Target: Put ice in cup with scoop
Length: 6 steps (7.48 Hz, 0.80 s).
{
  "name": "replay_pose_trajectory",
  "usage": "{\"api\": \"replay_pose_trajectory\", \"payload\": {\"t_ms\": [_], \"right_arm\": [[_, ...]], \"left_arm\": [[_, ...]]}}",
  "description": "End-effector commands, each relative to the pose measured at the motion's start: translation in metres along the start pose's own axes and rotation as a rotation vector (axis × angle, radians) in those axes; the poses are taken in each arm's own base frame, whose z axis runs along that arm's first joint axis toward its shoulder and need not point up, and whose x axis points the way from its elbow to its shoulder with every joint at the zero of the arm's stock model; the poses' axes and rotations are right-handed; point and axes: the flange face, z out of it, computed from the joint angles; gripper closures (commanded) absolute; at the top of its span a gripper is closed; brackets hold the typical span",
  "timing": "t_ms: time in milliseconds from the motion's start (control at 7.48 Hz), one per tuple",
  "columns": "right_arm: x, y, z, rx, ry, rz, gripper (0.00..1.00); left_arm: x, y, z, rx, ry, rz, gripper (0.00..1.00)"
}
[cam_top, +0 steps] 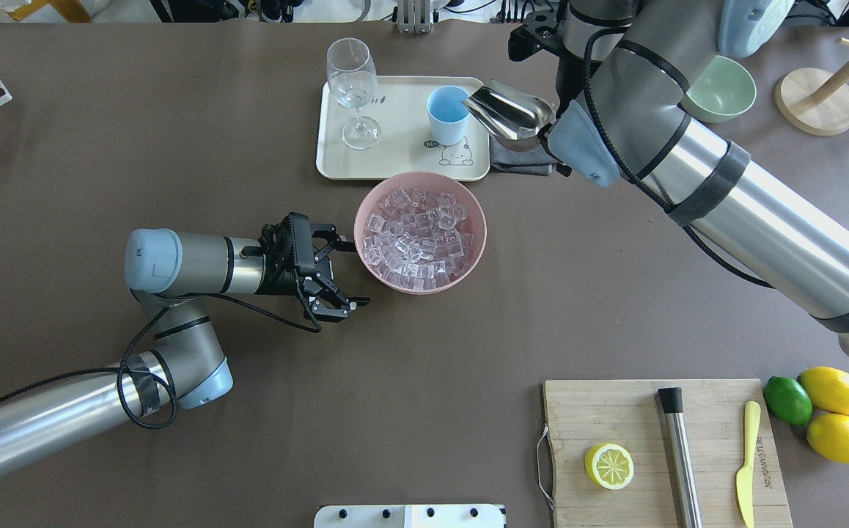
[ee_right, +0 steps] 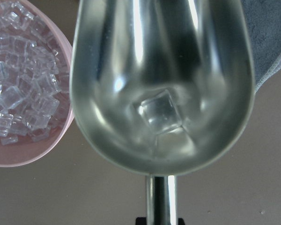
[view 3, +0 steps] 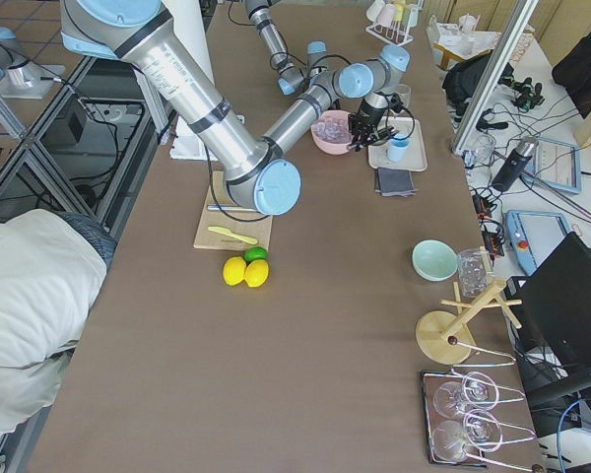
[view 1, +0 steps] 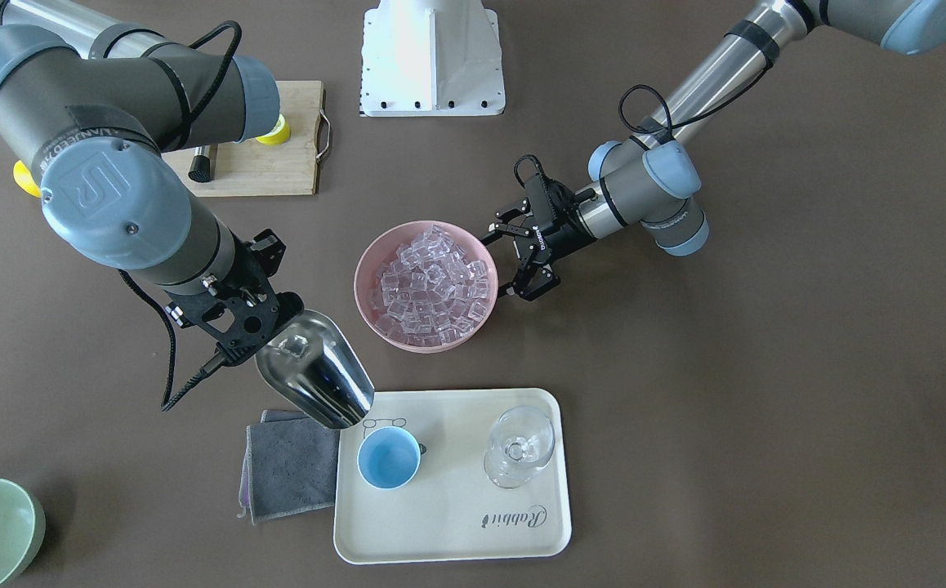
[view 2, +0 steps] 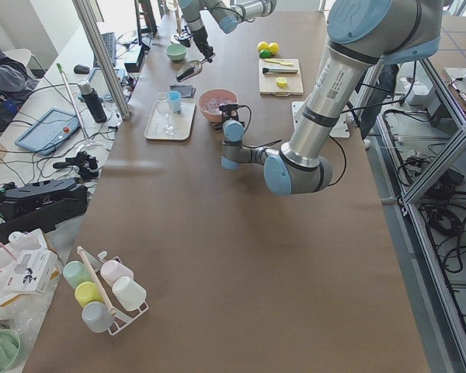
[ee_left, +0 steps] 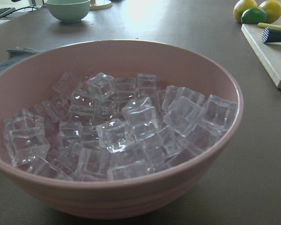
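My right gripper (view 1: 263,317) was clamped tight on the short handle of the scoop (view 1: 318,380), holding it in the air with the trough facing up. A single ice cube (ee_right: 160,114) sat at the back of the trough, close to the handle. The scoop's open lip hung over the corner of the tray (view 1: 457,527), just beside the rim of the cup (view 1: 389,457), which stood upright on that tray. Under the scoop's body lay the grey cloth (view 1: 289,465), against the tray's edge.

My left gripper (view 1: 515,261) was spread wide with nothing in it, low and just beside the pink bowl (view 1: 364,273). The heaped ice (view 1: 432,286) filled that bowl, near the tray.
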Motion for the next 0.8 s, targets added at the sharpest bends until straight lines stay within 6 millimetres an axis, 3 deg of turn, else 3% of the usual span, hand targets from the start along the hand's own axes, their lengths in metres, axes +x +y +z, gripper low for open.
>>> {"api": "replay_pose_trajectory", "payload": {"t_ms": [0, 668], "right_arm": [[0.000, -0.021, -0.004, -0.128, -0.005, 0.000, 1.00], [-0.011, -0.045, -0.026, -0.292, 0.038, 0.042, 1.00]], "left_arm": [[0.000, 0.000, 0.000, 0.000, -0.001, 0.002, 0.01], [0.000, -0.002, -0.001, 0.005, 0.000, 0.003, 0.01]]}}
